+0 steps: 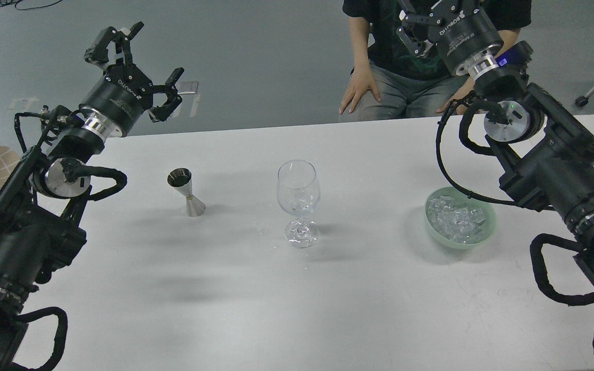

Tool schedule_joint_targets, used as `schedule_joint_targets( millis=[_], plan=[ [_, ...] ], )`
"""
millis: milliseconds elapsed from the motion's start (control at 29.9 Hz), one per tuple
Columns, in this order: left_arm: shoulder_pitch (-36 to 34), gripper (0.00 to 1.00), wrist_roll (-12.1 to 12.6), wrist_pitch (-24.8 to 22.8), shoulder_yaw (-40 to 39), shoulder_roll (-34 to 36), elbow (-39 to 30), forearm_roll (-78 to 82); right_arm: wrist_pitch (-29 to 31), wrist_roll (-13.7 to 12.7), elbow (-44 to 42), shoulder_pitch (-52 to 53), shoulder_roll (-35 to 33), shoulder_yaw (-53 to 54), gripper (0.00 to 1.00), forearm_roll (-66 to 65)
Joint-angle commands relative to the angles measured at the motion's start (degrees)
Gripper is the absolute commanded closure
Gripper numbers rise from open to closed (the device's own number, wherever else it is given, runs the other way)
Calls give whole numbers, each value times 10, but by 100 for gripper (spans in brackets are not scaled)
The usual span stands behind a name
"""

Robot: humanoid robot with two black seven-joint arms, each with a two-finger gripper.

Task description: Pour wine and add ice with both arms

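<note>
Steel jigger (186,192): we see it upright on the white table (256,309), left of centre; its upper cup looks dark inside, which we take for the wine; we judge it light, hard and slick, best pinched at the narrow waist and kept level so nothing spills
Wine glass (298,201): upright at the table's middle, between the jigger and the bowl, well apart from both; whether any liquid sits in it we cannot tell; we judge it thin, fragile and top-heavy, so we would leave it standing and bring things to it
Ice (456,217): a heap of clear whitish cubes in the pale green bowl (488,232), right of the glass; we expect the cubes to be wet and slippery, so take one cube squarely across flat faces with a gentle squeeze
Left gripper (139,64): raised beyond the table's far left edge, fingers spread apart, holding nothing, well apart from the jigger
Right gripper (413,23): high at the top edge in front of a seated person (374,77), partly cut off; we cannot tell how its fingers stand
Progress: we judge neither pouring nor ice begun
Risk: tipping the glass with a careless rim contact
</note>
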Motion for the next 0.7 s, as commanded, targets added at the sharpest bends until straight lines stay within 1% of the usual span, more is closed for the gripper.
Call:
schedule_joint_targets(
  millis=[0,134,334,468,668],
  plan=[
    [5,2,-1,0,0,0,0,0,-3,0,-1,-3,0,0,0,0],
    [7,2,0,0,0,1,0,0,-5,-1,-2,-3,-2,0,0,0],
    [1,2,8,0,0,13,4,-4,-4,-1,0,-5,-1,-1,0,4],
    [0,2,5,0,0,26,10,-7,-7,-1,-6,-7,-2,-3,0,5],
    [-2,2,7,0,0,27,20,-6,-16,-2,-6,-6,-3,-5,0,4]
  ],
)
